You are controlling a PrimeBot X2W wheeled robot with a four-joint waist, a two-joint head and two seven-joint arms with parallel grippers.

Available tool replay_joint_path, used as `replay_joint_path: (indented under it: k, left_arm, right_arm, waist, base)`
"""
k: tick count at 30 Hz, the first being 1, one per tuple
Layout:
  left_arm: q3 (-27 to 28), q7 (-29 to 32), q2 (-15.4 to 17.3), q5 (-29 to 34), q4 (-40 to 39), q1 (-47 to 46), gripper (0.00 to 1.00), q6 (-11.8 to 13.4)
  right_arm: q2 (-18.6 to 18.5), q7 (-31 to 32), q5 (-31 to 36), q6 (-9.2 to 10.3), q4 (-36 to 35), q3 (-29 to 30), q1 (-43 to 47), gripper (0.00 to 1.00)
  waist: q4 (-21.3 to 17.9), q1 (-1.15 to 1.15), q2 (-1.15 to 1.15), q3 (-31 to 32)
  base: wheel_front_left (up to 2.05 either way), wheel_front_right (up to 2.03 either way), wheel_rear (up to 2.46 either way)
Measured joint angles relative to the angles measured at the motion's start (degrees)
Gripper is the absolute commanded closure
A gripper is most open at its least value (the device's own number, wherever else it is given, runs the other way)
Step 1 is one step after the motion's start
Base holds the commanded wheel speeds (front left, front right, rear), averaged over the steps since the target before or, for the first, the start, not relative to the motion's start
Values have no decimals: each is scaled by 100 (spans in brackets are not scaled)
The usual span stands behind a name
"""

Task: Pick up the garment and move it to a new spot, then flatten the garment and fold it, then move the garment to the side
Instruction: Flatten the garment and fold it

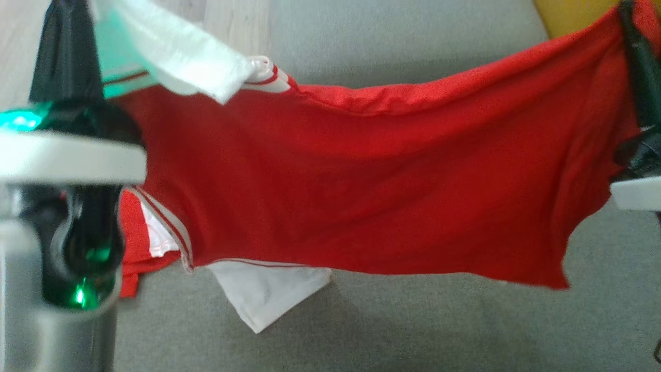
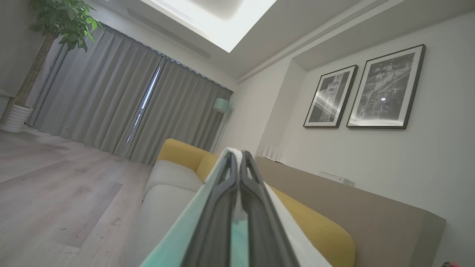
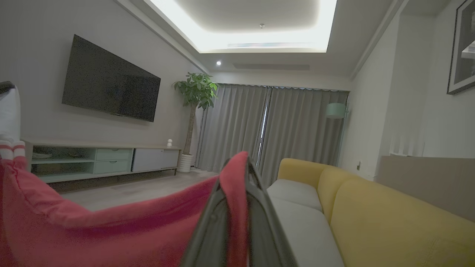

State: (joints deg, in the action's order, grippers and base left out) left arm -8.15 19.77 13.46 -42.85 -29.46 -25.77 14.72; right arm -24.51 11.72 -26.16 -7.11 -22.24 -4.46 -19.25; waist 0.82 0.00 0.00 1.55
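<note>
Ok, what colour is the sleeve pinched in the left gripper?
The sleeve is white; the rest of the shirt is red. Head view shows it best.

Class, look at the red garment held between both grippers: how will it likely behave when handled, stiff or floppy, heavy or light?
Probably floppy: the garment sags between the left gripper and right gripper, and its white sleeve dangles. Likely light: two small pinches carry it all.

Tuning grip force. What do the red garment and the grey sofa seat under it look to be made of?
The garment: thin, smooth knit, probably a synthetic sports jersey; it sags softly with fine creases and a faint sheen. The sofa seat: matte grey woven upholstery, judging by its flat, finely grained, shine-free surface.
</note>
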Motion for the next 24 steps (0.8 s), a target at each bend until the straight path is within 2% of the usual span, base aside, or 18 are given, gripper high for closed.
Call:
replay_joint_path:
  k: [3, 5, 10, 14, 18, 21, 24]
  left_arm:
    - [-122, 93, 3, -2, 570, -470, 100, -36]
    - [-141, 138, 11, -2, 1136, -964, 100, -166]
    - [-191, -79, 151, 185, 3036, -2673, 100, -683]
    - [-137, -712, 171, 485, 4581, -4183, 100, -961]
    - [56, -1574, 138, 643, 5765, -5609, 100, -1127]
    - [81, -2017, 31, 665, 6431, -6228, 100, -1319]
    - [24, -2257, -135, 706, 6925, -6325, 100, -1524]
  right_arm:
    - [24, 168, -20, 0, 323, -171, -175, 100]
    - [-45, 190, -5, 1, 692, -409, -586, 100]
    - [-222, 9, -4, 0, 2046, -1244, -2604, 100]
    - [-222, -577, 125, 0, 3441, -1742, -4342, 100]
    - [27, -1549, 415, 0, 4821, -1828, -5667, 100]
    - [221, -2203, 620, 0, 5623, -1982, -6162, 100]
    - [338, -2470, 603, 0, 6202, -2184, -6241, 100]
  waist:
    - [-2, 0, 0, -186]
    - [-10, 0, 0, -390]
    - [-51, 2, 0, -1090]
    - [-96, 4, 0, -1695]
    - [-157, 4, 0, -2170]
    - [-186, 4, -1, -2359]
    - [-139, 1, 0, -2371]
  base:
    - [0, 0, 0]
    - [0, 0, 0]
    - [0, 0, 0]
    - [0, 0, 0]
    - [0, 0, 0]
    - [0, 0, 0]
    - [0, 0, 0]
